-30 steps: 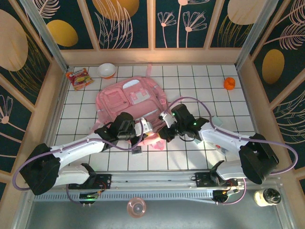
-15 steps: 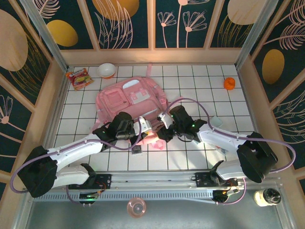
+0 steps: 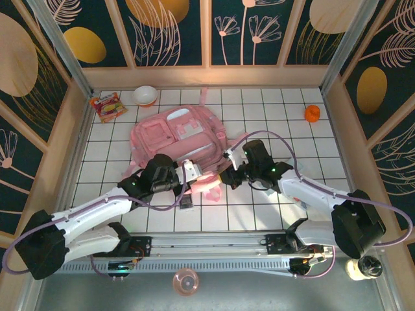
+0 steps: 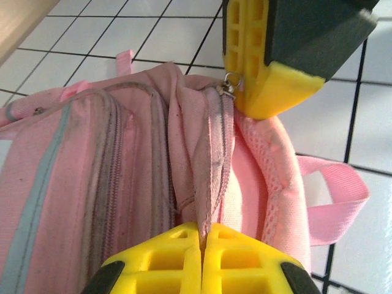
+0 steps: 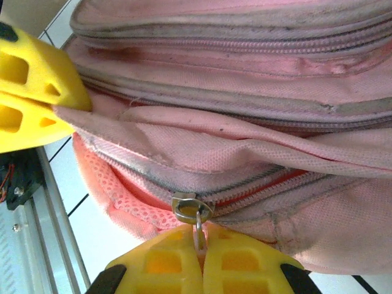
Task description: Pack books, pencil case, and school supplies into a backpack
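Backpack (image 3: 178, 133): one. Hands: two; left hand (image 4: 201, 231) pinching its fabric, right hand (image 5: 199, 236) pinching zipper pull (image 5: 191, 208).

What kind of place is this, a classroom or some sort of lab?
Most likely a robot test cell, not a classroom: a white tiled table walled by decorated panels, a left arm and right arm mounted at its near edge, and staged props: a pink backpack, a bowl, a snack packet.
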Available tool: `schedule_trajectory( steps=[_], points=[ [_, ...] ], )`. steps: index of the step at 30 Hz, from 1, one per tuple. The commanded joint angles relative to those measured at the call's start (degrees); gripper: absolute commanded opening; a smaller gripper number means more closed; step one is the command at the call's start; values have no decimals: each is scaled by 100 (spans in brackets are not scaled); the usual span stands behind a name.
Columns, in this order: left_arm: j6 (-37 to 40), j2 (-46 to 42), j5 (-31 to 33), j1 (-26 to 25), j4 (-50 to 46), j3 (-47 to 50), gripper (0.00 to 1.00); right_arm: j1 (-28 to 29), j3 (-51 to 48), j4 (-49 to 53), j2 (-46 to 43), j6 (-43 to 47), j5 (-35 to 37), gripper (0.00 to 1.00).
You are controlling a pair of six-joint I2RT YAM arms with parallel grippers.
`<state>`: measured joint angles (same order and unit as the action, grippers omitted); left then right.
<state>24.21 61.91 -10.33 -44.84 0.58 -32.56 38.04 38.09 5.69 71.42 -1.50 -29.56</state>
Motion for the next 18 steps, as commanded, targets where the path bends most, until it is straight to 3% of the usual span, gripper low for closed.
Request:
schedule_trajectory(
  steps=[1,4,6,9,11,14,18],
  points=[
    [616,-108,1000,243,-579,2,0,193,-181,288,-87,-404,482,0],
    [830,50,1241,317,-715,-164,2,782,-385,-315,-179,-1087,460,0],
    [803,76,1166,355,-825,-305,13,1110,-520,-727,-203,-1551,494,0],
    [768,94,308,369,-1083,-474,49,1332,-710,-1357,-242,-2020,533,0],
    [800,256,-323,356,-1251,-559,67,1337,-769,-1685,-210,-2143,410,0],
    [779,610,-710,274,-1279,-662,75,1339,-625,-1623,-113,-2140,319,0],
    [724,987,-549,87,-838,-704,76,1331,-387,-1191,10,-2063,236,0]
  ],
)
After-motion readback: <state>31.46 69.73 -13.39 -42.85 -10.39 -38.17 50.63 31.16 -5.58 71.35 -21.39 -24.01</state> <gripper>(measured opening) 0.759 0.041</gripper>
